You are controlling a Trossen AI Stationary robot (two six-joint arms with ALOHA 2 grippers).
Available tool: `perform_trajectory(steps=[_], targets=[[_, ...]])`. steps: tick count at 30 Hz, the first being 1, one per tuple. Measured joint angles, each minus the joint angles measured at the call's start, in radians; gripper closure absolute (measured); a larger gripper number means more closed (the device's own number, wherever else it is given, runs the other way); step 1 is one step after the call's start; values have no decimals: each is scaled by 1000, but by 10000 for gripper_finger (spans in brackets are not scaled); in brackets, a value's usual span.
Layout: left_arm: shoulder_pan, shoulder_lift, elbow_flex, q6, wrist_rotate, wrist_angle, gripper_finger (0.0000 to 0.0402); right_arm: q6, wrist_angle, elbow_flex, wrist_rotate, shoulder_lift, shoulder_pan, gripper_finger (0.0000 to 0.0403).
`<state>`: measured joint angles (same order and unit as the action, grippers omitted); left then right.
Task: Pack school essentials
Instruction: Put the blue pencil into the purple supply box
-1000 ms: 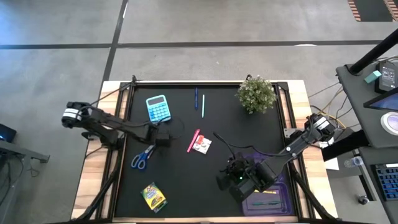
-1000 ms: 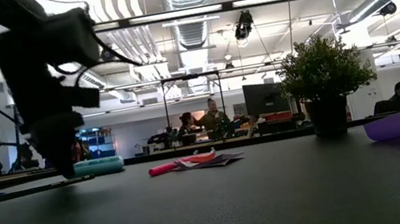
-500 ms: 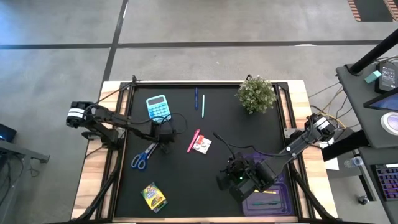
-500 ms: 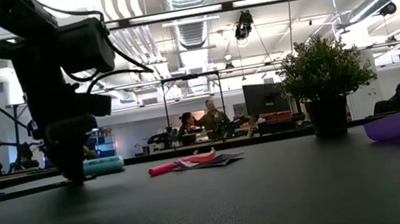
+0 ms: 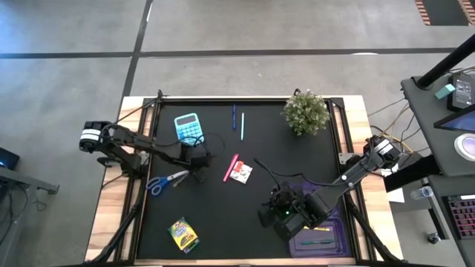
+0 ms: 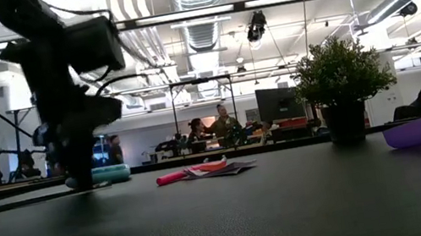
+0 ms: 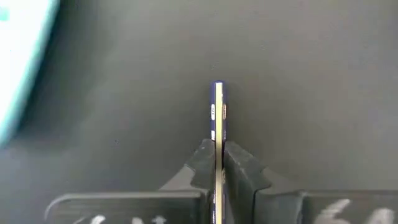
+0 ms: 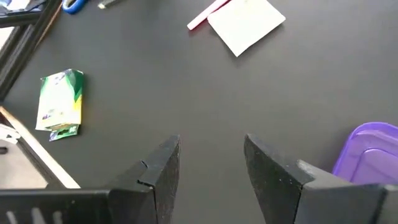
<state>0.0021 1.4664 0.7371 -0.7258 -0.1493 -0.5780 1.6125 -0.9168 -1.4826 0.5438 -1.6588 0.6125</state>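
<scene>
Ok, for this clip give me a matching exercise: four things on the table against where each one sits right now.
Things:
1. scissors
2. crayon box
3. calculator
4. purple case

Places:
A. near edge, left of centre
B. blades beside the left gripper
C. near right corner, beside the open right gripper
D. far left part of the mat

Pairs: 1-B, 2-A, 3-D, 4-C

we see the blue-handled scissors (image 5: 165, 180) lying flat, blades beside the left gripper (image 5: 194, 171), the crayon box (image 5: 182, 234) near the front edge, and a pink marker (image 5: 231, 167) touching the white-and-red packet (image 5: 241, 173).
</scene>
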Motion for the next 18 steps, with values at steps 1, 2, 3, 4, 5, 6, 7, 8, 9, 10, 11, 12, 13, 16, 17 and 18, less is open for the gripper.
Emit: perform_trajectory(steps=[1,2,3,4,5,6,7,8,9,10,11,12,13,16,17,18], targets=[[-6,-29,13,0,3,17,398,-5,17,0,1,0,0,236],[-11,-65,24,1,10,33,399,-17,39,1,2,0,0,236],[-17,-102,30,2,21,52,399,-36,64,1,5,0,0,236],[-25,-134,32,3,34,80,399,-56,95,1,11,0,0,236],[-33,-158,32,3,45,119,399,-81,128,1,21,0,0,236],[-44,-187,31,1,53,161,399,-109,167,1,36,0,0,236],[-55,-215,31,0,57,201,399,-138,207,1,56,0,0,236],[-65,-247,31,-2,61,253,399,-169,244,1,79,0,0,234],[-76,-277,33,-2,62,301,399,-200,287,1,108,0,0,231],[-87,-298,34,-6,61,345,399,-236,334,1,136,0,0,227],[-97,-315,34,-15,61,389,400,-276,378,1,161,0,0,222],[-107,-331,33,-18,61,435,400,-322,427,1,183,0,0,216],[-119,-342,33,-19,60,482,400,-366,472,1,202,0,-3,210],[-148,-370,33,-11,60,640,400,-491,593,1,250,0,-16,189],[-156,-373,33,-5,60,693,400,-525,628,1,263,0,-21,183],[-164,-373,33,-1,60,736,400,-552,659,0,270,0,-30,176]])
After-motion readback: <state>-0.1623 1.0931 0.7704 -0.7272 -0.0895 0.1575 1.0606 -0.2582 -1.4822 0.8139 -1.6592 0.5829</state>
